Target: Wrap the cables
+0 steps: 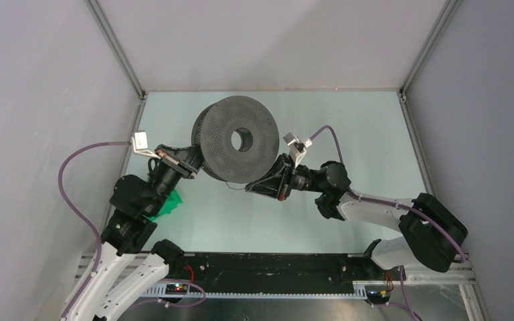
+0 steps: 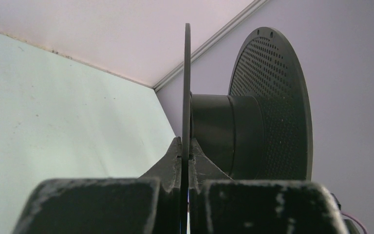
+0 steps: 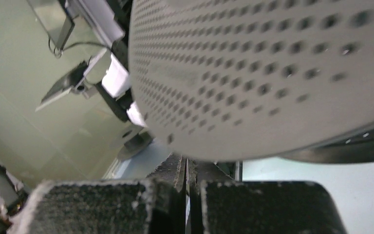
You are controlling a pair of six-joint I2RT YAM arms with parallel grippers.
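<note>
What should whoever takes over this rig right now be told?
Left tool: shut on the rim of the spool.
Right tool: shut, just under the spool's perforated face. Whether it pinches the wire cannot be told.
Cable: a short stretch of thin black wire shows at the right tool's tip.
Done: spool gripped. Its core shows no wound turns in the left wrist view.
Left: wind the wire onto the core.

Soft, even overhead light keeps the top view sharp, and the dark spool (image 1: 236, 138) casts only a faint shadow on the pale table (image 1: 361, 127). In the 2 wrist views the near foreground blurs. The left gripper (image 2: 186, 158) looks dark and grainy against bright walls (image 2: 102, 29).
</note>
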